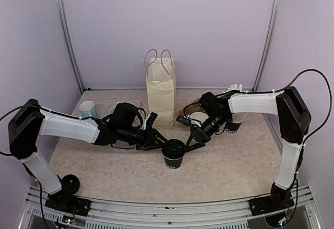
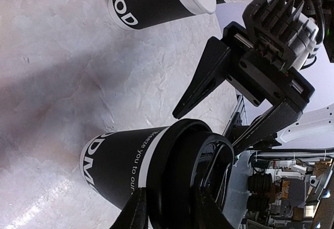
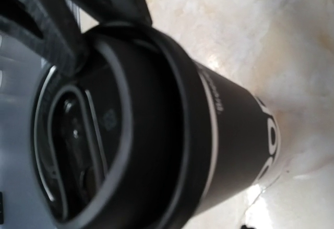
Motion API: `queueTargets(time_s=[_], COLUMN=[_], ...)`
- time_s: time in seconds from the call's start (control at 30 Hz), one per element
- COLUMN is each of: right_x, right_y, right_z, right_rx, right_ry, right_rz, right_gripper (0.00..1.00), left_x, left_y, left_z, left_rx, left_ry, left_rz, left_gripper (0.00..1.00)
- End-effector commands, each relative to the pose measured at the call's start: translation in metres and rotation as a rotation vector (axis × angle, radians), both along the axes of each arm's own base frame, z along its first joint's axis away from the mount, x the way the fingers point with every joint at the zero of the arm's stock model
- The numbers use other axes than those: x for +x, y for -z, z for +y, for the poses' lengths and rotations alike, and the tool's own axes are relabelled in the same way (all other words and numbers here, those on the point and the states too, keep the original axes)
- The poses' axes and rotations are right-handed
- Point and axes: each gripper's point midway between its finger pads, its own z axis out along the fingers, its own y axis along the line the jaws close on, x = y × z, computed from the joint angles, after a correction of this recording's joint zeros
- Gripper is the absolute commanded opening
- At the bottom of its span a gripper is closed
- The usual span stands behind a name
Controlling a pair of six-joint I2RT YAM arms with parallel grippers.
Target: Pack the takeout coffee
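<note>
While it stood on its base, the lidded cup [image 1: 173,155] was a small black paper cup with white lettering: large letters near the foot and a line of small print circling the wall just below the top. A round black plastic lid [image 2: 194,169] with a raised rim capped its mouth. Its long axis ran straight up from the bench [image 1: 104,172], lid skyward. The wrist views showed it lying sideways only because those cameras were rolled.

It sat toward the front middle of the bench, in front of the cream paper bag [image 1: 160,96] and between the two arms. The left claw [image 1: 160,143] was clenched on the lid's edge, one finger outside the rim and one on the lid's top, with the rim filling the gap. The right claw [image 2: 204,132] was released, its jaws spread wide, with one tip at the lid's far rim.

The second cup [image 1: 198,118] stood upright behind the right claw, beside the bag — white inside showing, mouth up.
</note>
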Motion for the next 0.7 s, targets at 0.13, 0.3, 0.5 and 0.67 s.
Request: queueTargets(time_s=[0.13, 0.3, 0.5, 0.67], right_x=[0.015, 0.022, 0.030, 0.027], right_y=[0.033, 0.066, 0.083, 0.059], right_z=[-0.004, -0.027, -0.038, -0.018], right_rx=[-0.120, -0.281, -0.394, -0.307], right_ry=[0.039, 0.085, 0.117, 0.040], right_rz=[-0.059, -0.116, -0.183, -0.245], right_gripper=[0.55, 0.48, 0.37, 0.34], left_x=[-0.035, -0.045, -0.049, -0.041], left_y=[0.099, 0.130, 0.142, 0.135], left_z=[0.039, 0.056, 0.062, 0.054], left_rx=[0.284, 0.429, 0.494, 0.486], left_ry=[0.025, 0.051, 0.076, 0.084], left_rz=[0.153, 0.177, 0.164, 0.119], left_gripper=[0.24, 0.23, 0.24, 0.26])
